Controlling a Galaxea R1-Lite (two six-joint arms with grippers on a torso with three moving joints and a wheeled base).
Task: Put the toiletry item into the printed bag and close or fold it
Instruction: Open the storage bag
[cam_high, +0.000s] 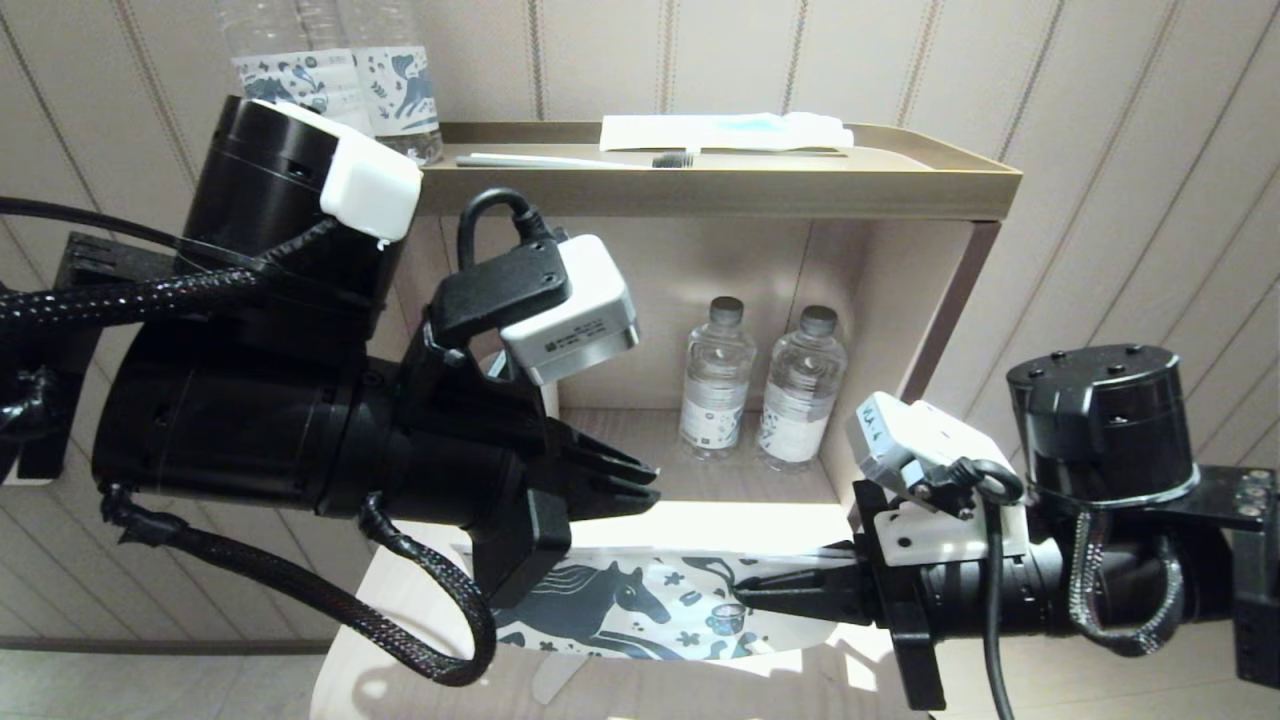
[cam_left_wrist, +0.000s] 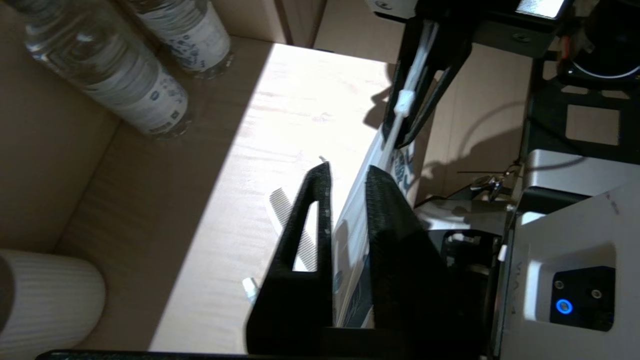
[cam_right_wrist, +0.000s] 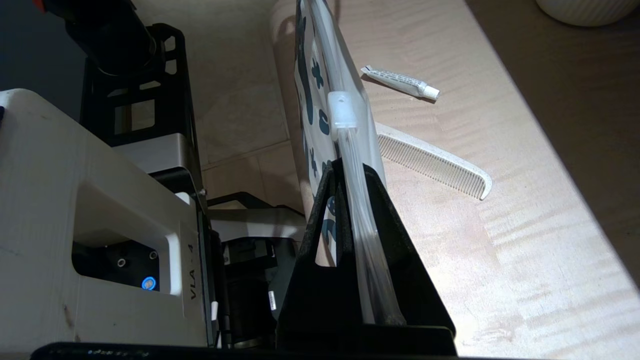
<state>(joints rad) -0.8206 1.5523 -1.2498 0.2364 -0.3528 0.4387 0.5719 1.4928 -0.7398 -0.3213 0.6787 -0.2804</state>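
Note:
The printed bag (cam_high: 620, 600), white with a dark horse, hangs on edge just above the pale wooden surface (cam_high: 720, 520). My right gripper (cam_high: 742, 592) is shut on the bag's right end, pinching the clear zip strip (cam_right_wrist: 360, 220) just behind its slider (cam_right_wrist: 342, 110). At the bag's left end, my left gripper (cam_high: 645, 485) is open, its fingers (cam_left_wrist: 320, 200) apart, and the bag's top edge (cam_left_wrist: 350, 235) runs between them. The white comb (cam_right_wrist: 435, 162) lies flat on the surface behind the bag. Its teeth (cam_left_wrist: 280, 205) show beside the left finger.
A small white tube (cam_right_wrist: 400, 82) lies near the comb. A white ribbed cup (cam_left_wrist: 45, 295) stands at the far left. Two water bottles (cam_high: 717, 380) stand in the shelf behind. The tray above holds a toothbrush (cam_high: 570, 160) and a flat packet (cam_high: 725, 130).

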